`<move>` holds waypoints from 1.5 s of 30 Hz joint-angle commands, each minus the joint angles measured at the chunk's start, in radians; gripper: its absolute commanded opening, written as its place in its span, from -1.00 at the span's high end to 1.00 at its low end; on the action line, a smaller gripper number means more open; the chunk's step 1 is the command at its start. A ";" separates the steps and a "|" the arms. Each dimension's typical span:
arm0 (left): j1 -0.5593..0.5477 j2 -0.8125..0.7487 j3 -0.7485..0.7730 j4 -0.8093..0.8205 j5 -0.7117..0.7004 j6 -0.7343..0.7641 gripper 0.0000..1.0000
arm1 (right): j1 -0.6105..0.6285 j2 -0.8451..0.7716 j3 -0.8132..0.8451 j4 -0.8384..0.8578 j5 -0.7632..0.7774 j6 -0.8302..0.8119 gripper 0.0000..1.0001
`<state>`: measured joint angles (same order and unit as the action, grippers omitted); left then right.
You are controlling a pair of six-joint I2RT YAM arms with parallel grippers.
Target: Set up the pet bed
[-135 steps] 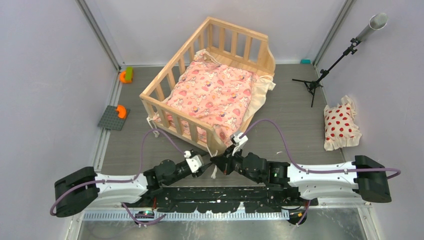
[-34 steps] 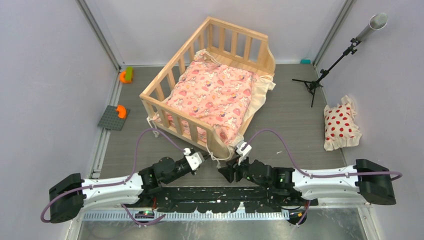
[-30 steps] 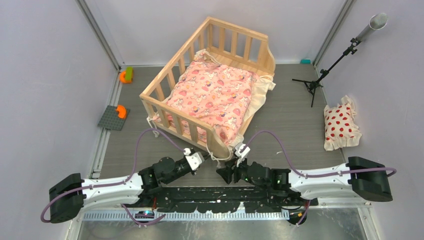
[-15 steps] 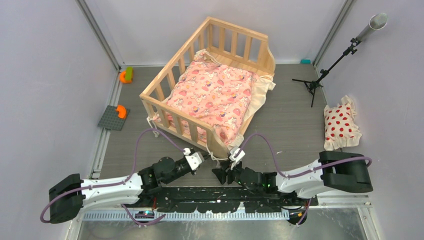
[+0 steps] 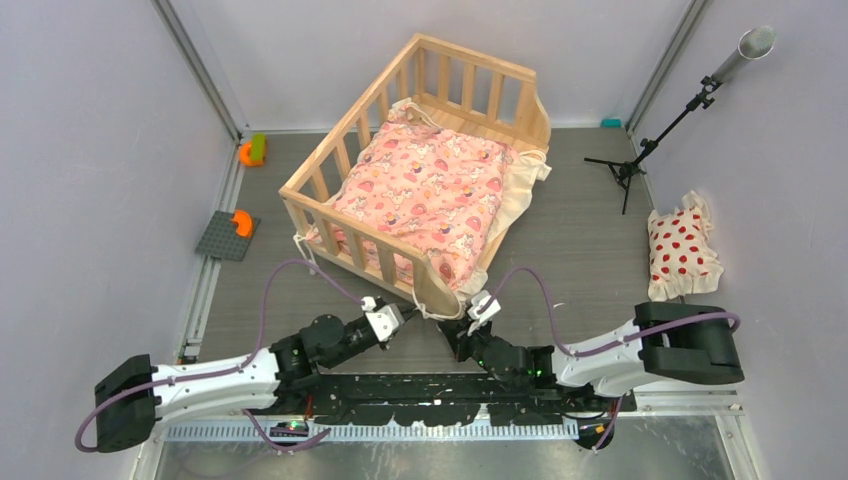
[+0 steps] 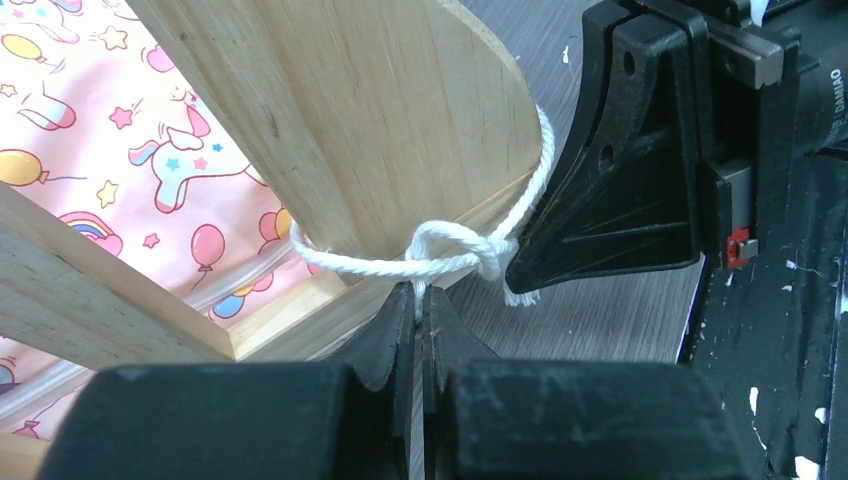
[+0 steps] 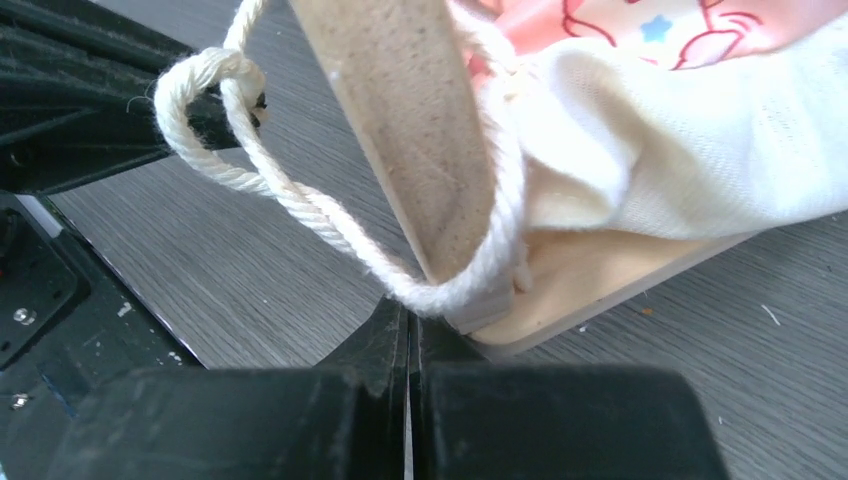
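The pet bed (image 5: 475,58) is a light wooden crib with a pink cartoon cushion (image 5: 425,190) inside. A white cord (image 6: 350,262) circles the near corner post (image 6: 380,130) and crosses in a knot (image 6: 450,250). My left gripper (image 6: 415,300) is shut on a strand just below that knot. My right gripper (image 7: 410,315) is shut, its tips pressed up under the cord loop (image 7: 300,205) at the post (image 7: 410,130); no cord shows between them. In the top view both grippers, left (image 5: 403,316) and right (image 5: 453,323), meet at that corner.
A white pillow with red dots (image 5: 682,250) lies at the right wall. A black tripod stand (image 5: 650,140) stands at the back right. Orange and green toys (image 5: 252,150) and a grey plate (image 5: 228,235) sit at the left wall. Cream fabric (image 5: 520,190) hangs over the bed's right side.
The right gripper has gone from open to shut and moved in under the corner post. The left arm has shifted slightly while keeping its hold on the cord.
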<state>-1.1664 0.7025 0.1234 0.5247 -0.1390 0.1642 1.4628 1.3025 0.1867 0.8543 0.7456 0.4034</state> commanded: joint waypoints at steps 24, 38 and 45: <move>0.003 -0.244 0.097 -0.433 -0.394 -0.142 1.00 | 0.020 -0.399 0.302 -1.342 0.135 0.711 0.99; 0.003 -0.458 0.077 -0.511 -0.639 -0.215 1.00 | 0.020 -0.489 0.334 -1.520 0.175 0.816 0.99; 0.003 -0.426 0.082 -0.503 -0.654 -0.228 1.00 | 0.020 -0.520 0.329 -1.571 0.188 0.873 0.99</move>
<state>-1.1862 0.2665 0.1795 0.0154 -0.5808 -0.0795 1.4887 0.8001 0.5198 -0.5056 0.8211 1.2491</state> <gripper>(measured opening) 0.022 0.020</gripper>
